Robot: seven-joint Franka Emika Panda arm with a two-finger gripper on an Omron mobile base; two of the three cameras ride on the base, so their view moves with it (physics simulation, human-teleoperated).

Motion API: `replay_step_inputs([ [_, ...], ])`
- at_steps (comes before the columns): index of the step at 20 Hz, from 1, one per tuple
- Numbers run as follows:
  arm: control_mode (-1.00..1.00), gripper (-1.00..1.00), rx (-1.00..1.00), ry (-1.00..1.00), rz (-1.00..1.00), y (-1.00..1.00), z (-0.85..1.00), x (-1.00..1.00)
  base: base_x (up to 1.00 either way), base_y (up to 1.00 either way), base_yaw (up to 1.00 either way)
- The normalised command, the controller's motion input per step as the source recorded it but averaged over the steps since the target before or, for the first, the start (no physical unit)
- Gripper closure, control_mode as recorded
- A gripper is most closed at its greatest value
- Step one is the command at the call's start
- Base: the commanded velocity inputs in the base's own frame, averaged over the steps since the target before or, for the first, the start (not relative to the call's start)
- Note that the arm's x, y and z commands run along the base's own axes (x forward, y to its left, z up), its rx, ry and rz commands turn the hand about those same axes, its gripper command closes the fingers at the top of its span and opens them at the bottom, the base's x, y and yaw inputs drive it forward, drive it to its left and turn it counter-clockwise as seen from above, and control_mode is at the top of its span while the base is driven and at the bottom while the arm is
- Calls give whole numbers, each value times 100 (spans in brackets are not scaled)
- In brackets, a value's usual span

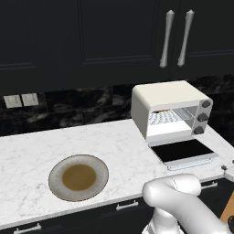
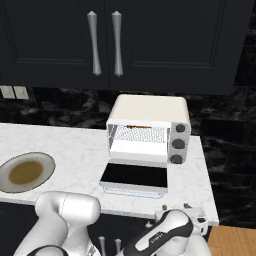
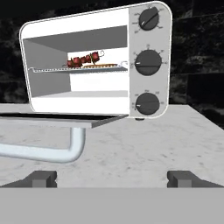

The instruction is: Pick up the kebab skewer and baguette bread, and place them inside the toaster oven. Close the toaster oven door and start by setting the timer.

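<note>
From the left base view you see a white marble counter [image 1: 27, 155] under dark cabinets, an empty plate [image 1: 78, 177] on it, and the oven [image 1: 171, 109] at the right with its door [image 1: 183, 151] folded down flat.

From the right base view, your arm reaches low below the counter's front edge, right of the door.

In the hand view the skewer [image 3: 85, 59] lies on the rack; the bread isn't clear. Your gripper [image 3: 113, 178] sits level with the counter, jaws wide apart, empty.

Two high rear views sharing the toaster oven [image 1: 171, 109]; hand camera low, close before it.
</note>
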Motion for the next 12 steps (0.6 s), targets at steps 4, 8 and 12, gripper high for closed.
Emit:
replay_step_inputs([
  [4, -100, -100, 0, 0, -10, 0, 0, 33, 0, 0, 0],
  [8, -100, -100, 0, 0, -9, 0, 0, 33, 0, 0, 0],
  [12, -100, -100, 0, 0, -6, 1, -5, 25, 0, 0, 0],
])
